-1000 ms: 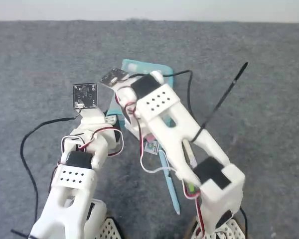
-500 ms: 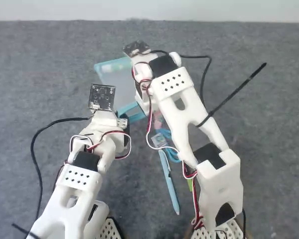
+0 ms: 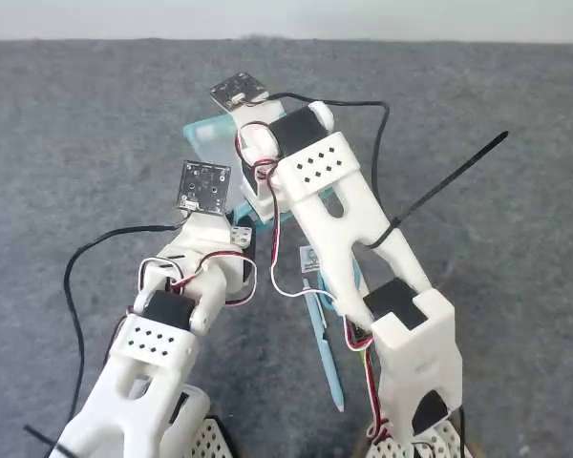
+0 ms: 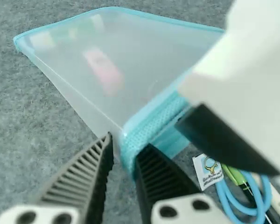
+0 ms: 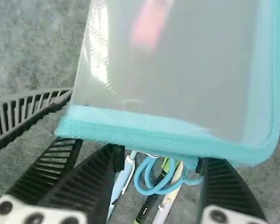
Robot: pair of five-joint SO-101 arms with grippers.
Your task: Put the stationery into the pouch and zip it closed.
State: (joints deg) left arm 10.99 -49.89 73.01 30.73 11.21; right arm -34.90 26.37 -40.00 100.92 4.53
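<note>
The translucent pouch [image 3: 202, 138] with a teal zipper edge [image 5: 144, 137] stands tilted on the grey table. A pink item [image 4: 104, 71] lies inside it. My left gripper [image 4: 123, 163] is shut on the pouch's teal corner [image 4: 133, 140]. My right gripper [image 5: 161, 156] is open at the zipper edge, with the blue cord loop [image 5: 151, 175] on the table below. In the high view the left gripper [image 3: 239, 239] sits at the pouch's near corner and the right gripper [image 3: 256, 196] just beyond it. A light blue pen [image 3: 327, 358] and other pens [image 5: 165, 170] lie under the right arm.
A blue cord loop [image 4: 238, 191] with a paper tag [image 4: 207, 170] lies by the pens. A black cable [image 3: 76, 277] curls to the left of the left arm. Open grey carpet [image 3: 76, 114] surrounds the pouch at the back and on both sides.
The right arm swung away from the base, and the pouch shifted left. The left gripper moved to the right.
</note>
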